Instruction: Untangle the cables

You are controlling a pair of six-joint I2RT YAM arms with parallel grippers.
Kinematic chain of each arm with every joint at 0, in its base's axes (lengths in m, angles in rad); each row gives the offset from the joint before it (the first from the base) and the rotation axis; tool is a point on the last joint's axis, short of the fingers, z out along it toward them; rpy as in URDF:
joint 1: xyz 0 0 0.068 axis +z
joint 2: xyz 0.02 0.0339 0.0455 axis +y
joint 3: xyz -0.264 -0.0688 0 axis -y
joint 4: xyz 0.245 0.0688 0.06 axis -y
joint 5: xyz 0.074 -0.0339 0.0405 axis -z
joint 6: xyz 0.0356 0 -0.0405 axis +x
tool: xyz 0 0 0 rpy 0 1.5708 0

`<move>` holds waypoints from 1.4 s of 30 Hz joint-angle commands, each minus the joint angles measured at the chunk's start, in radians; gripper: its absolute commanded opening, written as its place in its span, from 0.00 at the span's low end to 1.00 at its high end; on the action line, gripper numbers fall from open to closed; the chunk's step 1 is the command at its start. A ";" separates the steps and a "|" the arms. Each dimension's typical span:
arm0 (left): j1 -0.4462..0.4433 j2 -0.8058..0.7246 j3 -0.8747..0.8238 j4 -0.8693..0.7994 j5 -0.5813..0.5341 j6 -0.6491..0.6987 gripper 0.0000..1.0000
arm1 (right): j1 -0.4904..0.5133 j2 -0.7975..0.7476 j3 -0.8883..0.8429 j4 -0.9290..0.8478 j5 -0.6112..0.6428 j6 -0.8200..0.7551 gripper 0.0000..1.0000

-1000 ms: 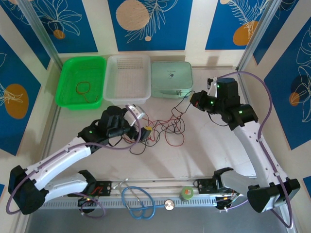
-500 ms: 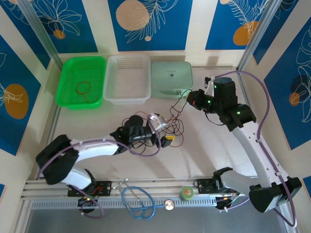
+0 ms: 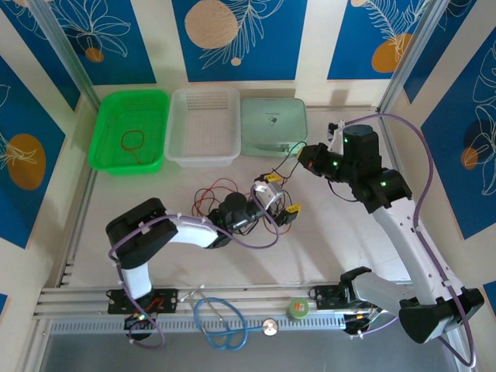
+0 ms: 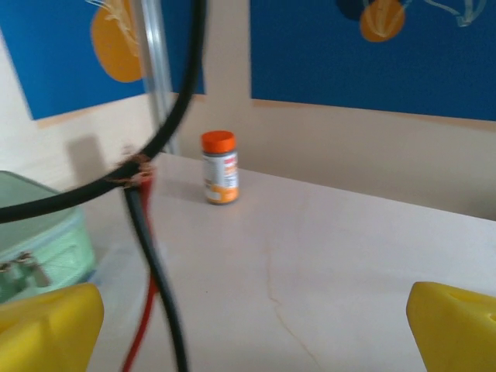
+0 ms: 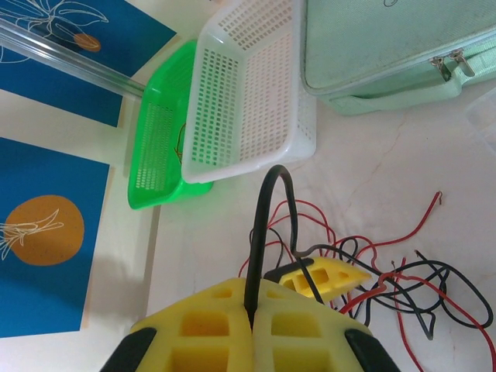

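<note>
- Near the middle of the tabletop (image 3: 329, 240), the cables (image 3: 219, 187) lie in a loose knot of thin red and black strands, reaching from beside the left arm's wrist toward the mint-green case (image 3: 271, 122)
- The left pincer (image 3: 281, 194) stands wide, its yellow fingertips well apart with nothing gripped between them, and the knot lies just beside it
- From the left wrist, a black strand and a red strand (image 4: 143, 310) hang blurred close to the lens near one yellow fingertip (image 4: 46, 329); whether they touch it is hard to tell
- The right pincer (image 3: 308, 160) hovers just in front of the case, its yellow pads (image 5: 201, 325) pressed together on a black cable (image 5: 260, 225) that arches up from between them and drops back toward the knot
- Along the far edge, the green basket (image 3: 105, 116), the white basket (image 3: 204, 97) and the case stand side by side
- A single red loop (image 3: 133, 141) lies inside the green basket
- A small bottle with an orange cap (image 4: 219, 167) stands upright near the far wall
- A light-blue stethoscope (image 3: 221, 324) lies at the near edge between the arm bases
</note>
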 commanded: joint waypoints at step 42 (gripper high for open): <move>-0.009 -0.262 -0.315 -0.053 -0.339 0.113 0.00 | -0.275 -0.104 0.012 -0.081 0.039 -0.073 0.00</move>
